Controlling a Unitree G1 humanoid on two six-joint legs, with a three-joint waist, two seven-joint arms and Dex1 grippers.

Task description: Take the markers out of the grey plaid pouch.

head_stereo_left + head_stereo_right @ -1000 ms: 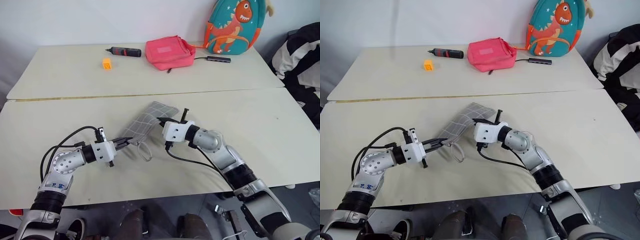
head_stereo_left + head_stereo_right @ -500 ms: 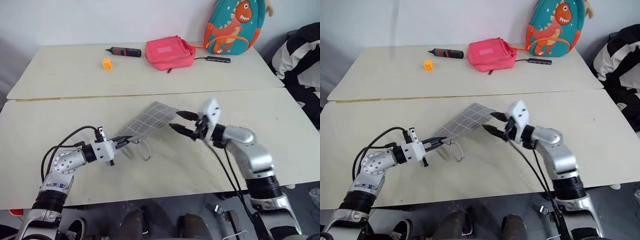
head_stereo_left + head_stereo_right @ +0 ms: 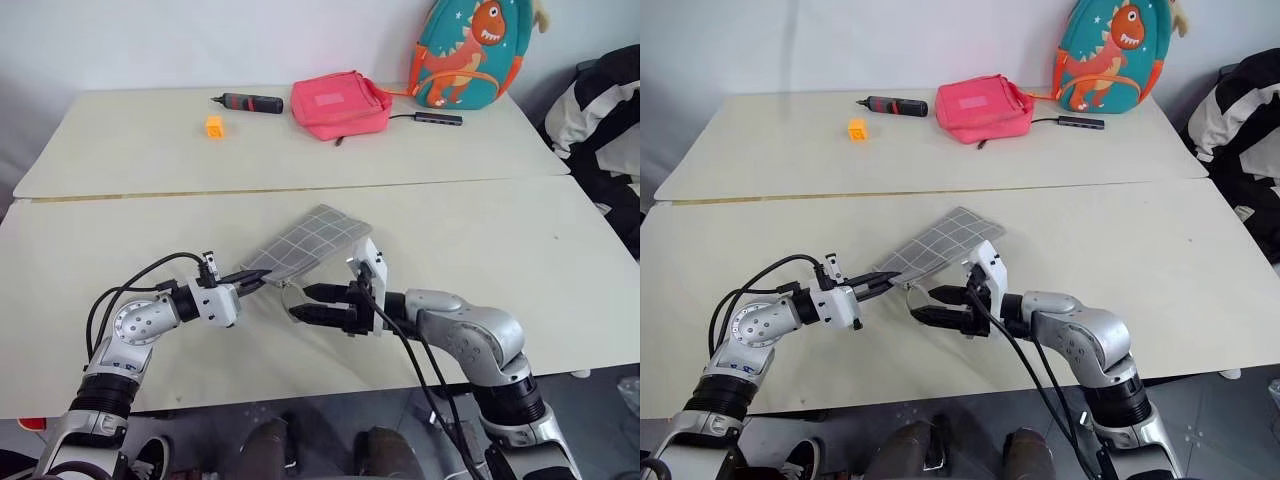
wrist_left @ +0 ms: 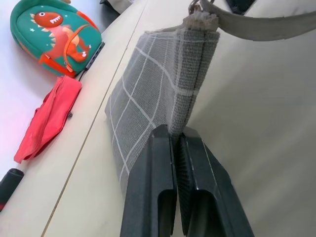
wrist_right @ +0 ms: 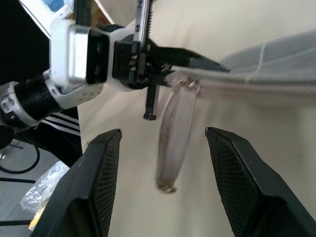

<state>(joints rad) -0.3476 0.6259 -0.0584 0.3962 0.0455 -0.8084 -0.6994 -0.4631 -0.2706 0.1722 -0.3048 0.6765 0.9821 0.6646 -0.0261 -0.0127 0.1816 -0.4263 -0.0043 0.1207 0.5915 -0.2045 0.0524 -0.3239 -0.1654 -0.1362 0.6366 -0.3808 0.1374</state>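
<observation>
Pouch corner pinched, loop approached

Grey plaid pouch (image 3: 305,243) is clamped at its near corner by the left gripper (image 3: 250,279); the right gripper (image 3: 303,303), fingers now spread, has been swung round toward nine o'clock beside the wrist loop (image 5: 175,140).

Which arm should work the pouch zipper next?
Right. The right gripper is open and empty, pointing at the wrist loop end of the grey plaid pouch. The left gripper is shut on the pouch's corner, holding it up.

two cream tables (image 3: 480,225) abut; the far one bears a pink bag (image 3: 338,103), orange cube (image 3: 213,126) and dinosaur backpack (image 3: 462,52).
</observation>
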